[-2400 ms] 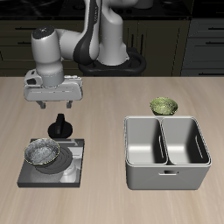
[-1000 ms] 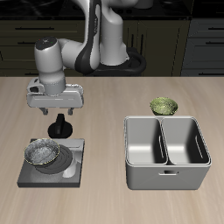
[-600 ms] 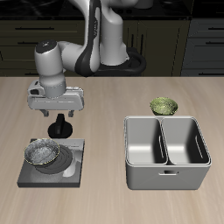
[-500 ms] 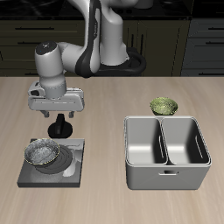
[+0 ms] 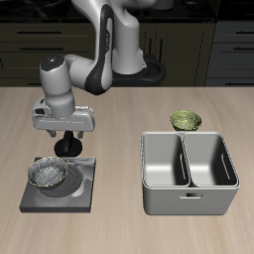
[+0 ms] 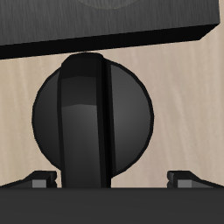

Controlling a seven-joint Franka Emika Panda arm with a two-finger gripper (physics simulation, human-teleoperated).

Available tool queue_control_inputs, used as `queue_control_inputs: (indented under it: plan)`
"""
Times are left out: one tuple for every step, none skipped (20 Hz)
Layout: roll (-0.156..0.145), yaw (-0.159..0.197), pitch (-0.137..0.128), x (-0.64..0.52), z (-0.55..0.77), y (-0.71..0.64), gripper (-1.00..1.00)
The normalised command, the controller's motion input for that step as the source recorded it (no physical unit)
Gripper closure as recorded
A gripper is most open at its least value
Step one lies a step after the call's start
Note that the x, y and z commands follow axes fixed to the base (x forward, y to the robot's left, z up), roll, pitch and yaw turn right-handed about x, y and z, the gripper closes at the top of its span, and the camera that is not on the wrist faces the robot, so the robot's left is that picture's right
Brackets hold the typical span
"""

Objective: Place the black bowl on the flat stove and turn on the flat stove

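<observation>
The black bowl (image 5: pixel 48 176) sits on the flat stove (image 5: pixel 83 189), on the plate's ringed top toward the plate's back left corner. The stove's round black knob (image 5: pixel 67 151) stands at the plate's back edge. My gripper (image 5: pixel 67 145) is open and lowered over the knob, with one finger on each side of it. In the wrist view the knob (image 6: pixel 92 122) fills the middle, its raised ridge running between my fingertips (image 6: pixel 40 179), which stand apart from it. The stove's edge (image 6: pixel 105 22) shows beyond the knob.
A grey two-compartment metal tray (image 5: pixel 189 203) stands beside the stove. A green-yellow patterned bowl (image 5: pixel 186 120) lies behind the tray. The robot's base and dark cabinets are at the back.
My gripper has come down from above the stove's back edge until its fingers straddle the knob. The bowl and stove have not moved.
</observation>
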Motion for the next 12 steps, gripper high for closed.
queue_control_inputs:
  plan:
    - [0.019, -0.046, 0.019, -0.13, -0.22, 0.01, -1.00]
    - [-0.014, -0.028, 0.020, -0.11, -0.17, -0.02, -1.00]
    - [-0.024, -0.026, 0.015, -0.05, -0.12, -0.09, -1.00]
    - [0.064, -0.090, 0.032, -0.17, -0.24, -0.03, -1.00]
    - [-0.117, -0.041, 0.066, -0.11, -0.26, -0.17, -1.00]
    - [0.066, 0.053, -0.068, -0.39, -0.18, 0.14, 1.00]
    - [-0.017, 0.041, 0.008, -0.06, -0.05, -0.13, 1.00]
    - [-0.025, 0.021, -0.009, -0.10, 0.02, -0.12, 1.00]
    - [0.010, 0.001, -0.019, -0.10, 0.09, -0.19, 1.00]
    - [-0.049, 0.014, -0.013, -0.10, 0.11, -0.25, 1.00]
    - [-0.051, 0.033, -0.010, -0.03, 0.13, -0.24, 1.00]
    - [-0.003, 0.031, -0.023, -0.06, 0.16, -0.19, 1.00]
